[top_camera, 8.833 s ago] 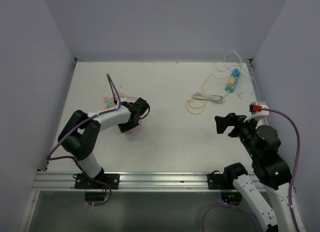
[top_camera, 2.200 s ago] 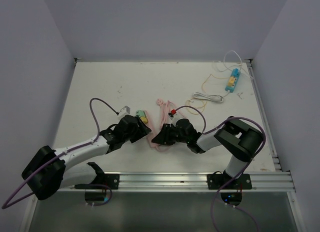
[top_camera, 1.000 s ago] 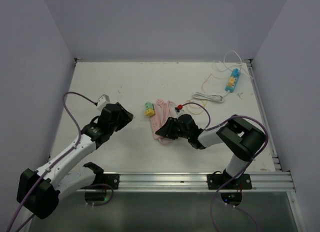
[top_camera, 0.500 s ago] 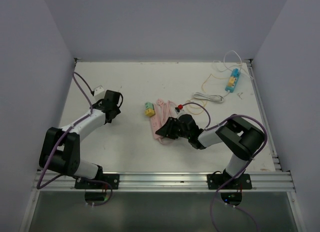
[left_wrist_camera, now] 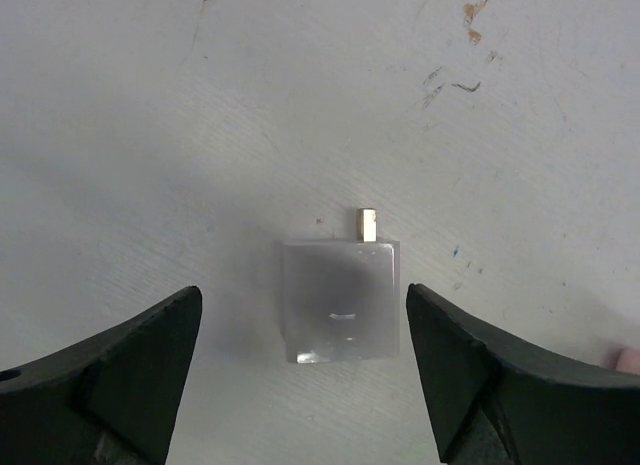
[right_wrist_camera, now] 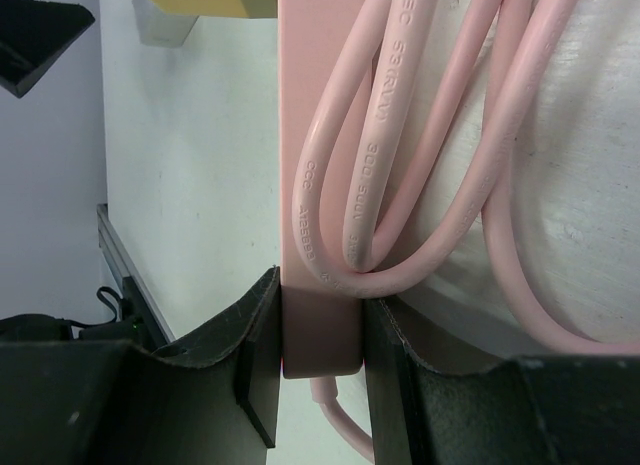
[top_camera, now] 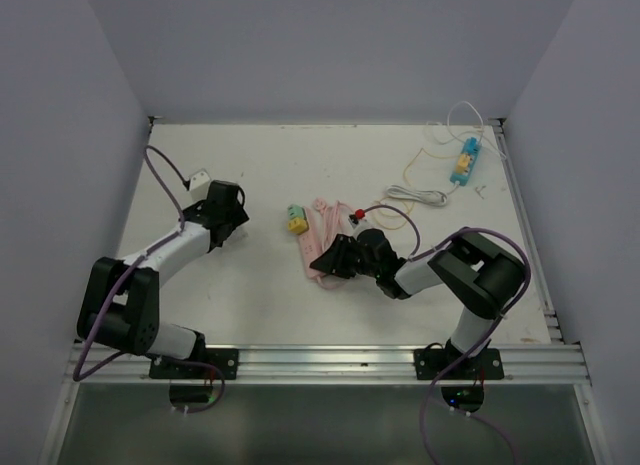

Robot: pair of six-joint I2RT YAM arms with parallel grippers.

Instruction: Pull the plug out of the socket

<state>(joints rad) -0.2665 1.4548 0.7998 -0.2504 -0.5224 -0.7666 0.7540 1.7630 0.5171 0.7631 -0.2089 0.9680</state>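
Note:
A small white plug (left_wrist_camera: 340,300) with a brass pin lies flat on the table, free of the socket. My left gripper (left_wrist_camera: 303,307) hovers over it, open, with a finger on each side and neither touching it. In the top view that gripper (top_camera: 228,215) is at the table's left with the plug just by its fingertips. The pink socket strip (top_camera: 317,247) lies mid-table with its pink cord (right_wrist_camera: 400,135) coiled on it. My right gripper (right_wrist_camera: 320,330) is shut on the strip's near end (right_wrist_camera: 320,325). A yellow-green adapter (top_camera: 296,218) sits at the strip's far end.
A blue and yellow socket block (top_camera: 463,160) with white cables (top_camera: 415,195) lies at the back right corner. A thin yellowish loop (top_camera: 392,215) lies near it. Walls close the table on three sides, and a metal rail (top_camera: 320,360) runs along the front edge.
The left arm carried the plug left, away from the strip, and its jaws have now spread, leaving the plug on the table. The right gripper stayed clamped on the pink strip.

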